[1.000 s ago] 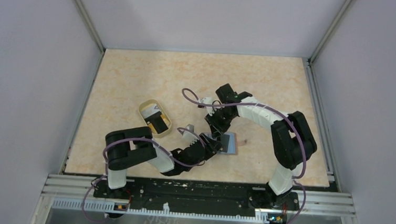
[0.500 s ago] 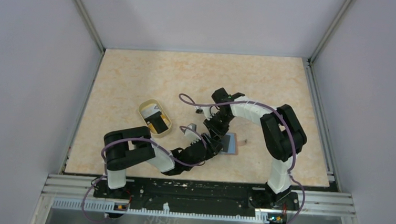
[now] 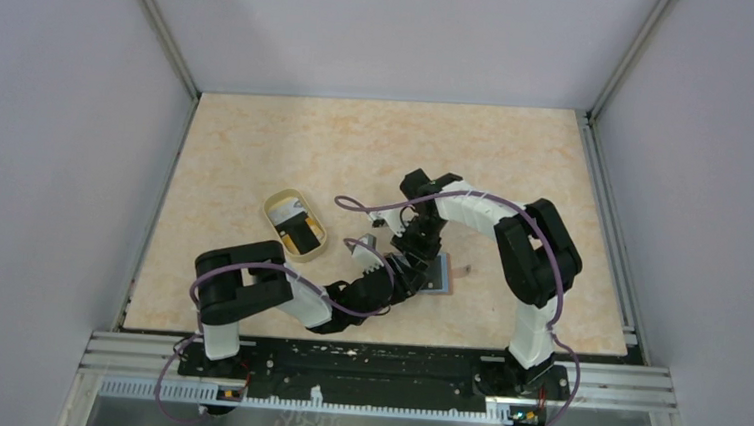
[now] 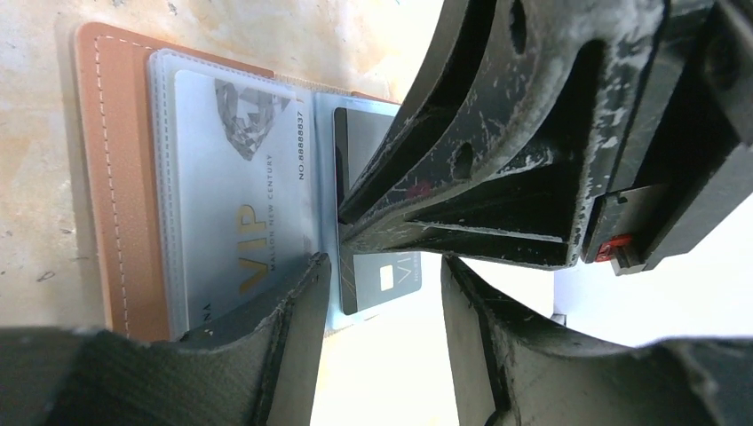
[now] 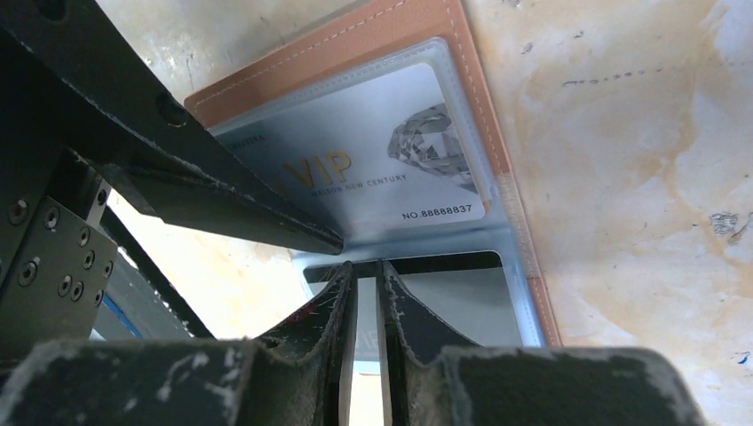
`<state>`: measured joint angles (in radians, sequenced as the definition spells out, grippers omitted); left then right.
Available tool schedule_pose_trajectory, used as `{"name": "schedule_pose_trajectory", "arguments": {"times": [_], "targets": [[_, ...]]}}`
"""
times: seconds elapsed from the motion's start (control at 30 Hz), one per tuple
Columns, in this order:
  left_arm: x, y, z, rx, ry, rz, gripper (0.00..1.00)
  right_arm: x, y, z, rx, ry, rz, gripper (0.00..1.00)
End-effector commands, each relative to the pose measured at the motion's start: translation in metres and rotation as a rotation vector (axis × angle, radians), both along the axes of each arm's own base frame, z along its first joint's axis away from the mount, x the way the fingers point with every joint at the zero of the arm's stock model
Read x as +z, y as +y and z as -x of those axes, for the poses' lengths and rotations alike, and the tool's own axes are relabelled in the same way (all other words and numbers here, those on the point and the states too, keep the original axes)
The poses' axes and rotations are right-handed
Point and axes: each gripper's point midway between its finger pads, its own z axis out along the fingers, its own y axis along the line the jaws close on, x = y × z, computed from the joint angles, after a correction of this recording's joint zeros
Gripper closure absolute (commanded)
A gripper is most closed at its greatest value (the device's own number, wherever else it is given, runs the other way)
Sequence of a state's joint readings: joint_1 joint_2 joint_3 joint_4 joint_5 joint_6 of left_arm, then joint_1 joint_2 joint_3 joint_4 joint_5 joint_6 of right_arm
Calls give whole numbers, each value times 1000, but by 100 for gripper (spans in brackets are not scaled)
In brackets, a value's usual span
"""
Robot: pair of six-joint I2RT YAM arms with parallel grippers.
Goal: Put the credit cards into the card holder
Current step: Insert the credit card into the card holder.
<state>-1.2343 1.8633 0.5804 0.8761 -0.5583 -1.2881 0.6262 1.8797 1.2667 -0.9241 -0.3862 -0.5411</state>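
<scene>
Two credit cards (image 5: 373,169) in open card holder (image 5: 462,53) | left gripper (image 4: 384,266) at its edge, jaws apart | right gripper (image 5: 366,266) at its fold, nearly closed, hold unclear

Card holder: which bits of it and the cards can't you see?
Top view: card holder tiny, partly under left gripper and right gripper.
Left wrist view: dark card half hidden by the right gripper.
Right wrist view: finger gap too thin to show whether a card is held.
</scene>
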Motion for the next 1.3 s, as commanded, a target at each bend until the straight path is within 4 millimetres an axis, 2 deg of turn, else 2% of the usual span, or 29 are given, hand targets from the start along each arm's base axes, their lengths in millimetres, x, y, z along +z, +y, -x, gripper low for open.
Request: {"name": "schedule_pose_trajectory", "arguments": {"times": [0.0,0.17,0.33,0.43,0.5,0.6,0.63,0.7,0.77,0.83,0.97,1.13,1.27], "targets": [[-31,21,6,-23,11,-163,43,22,6,-7,36,-45,-44,86],[-10,13,6,-81,-76,-155,43,61,16,-16,-25,-19,-233,78],[27,3,4,-155,-221,-159,40,103,0,-35,-140,-49,-413,75],[51,-4,7,-226,-329,-180,39,123,-11,-39,-203,-56,-515,74],[66,-9,10,-280,-403,-206,39,133,-18,-39,-240,-76,-566,74],[81,-9,11,-340,-493,-286,38,137,-22,-38,-315,-125,-602,74],[83,-6,12,-354,-516,-322,38,135,-22,-38,-343,-148,-606,74],[88,5,9,-348,-529,-386,36,127,-24,-32,-388,-161,-617,64],[82,21,6,-331,-520,-471,33,116,-26,-23,-403,-129,-604,63],[72,40,4,-310,-484,-548,27,99,-35,-17,-408,-101,-530,63],[51,70,8,-263,-398,-592,26,59,-52,-12,-440,-52,-381,62],[24,86,16,-236,-302,-553,31,50,-49,-14,-464,1,-370,62],[14,84,17,-237,-264,-535,35,37,-49,-14,-484,53,-345,63]]}}
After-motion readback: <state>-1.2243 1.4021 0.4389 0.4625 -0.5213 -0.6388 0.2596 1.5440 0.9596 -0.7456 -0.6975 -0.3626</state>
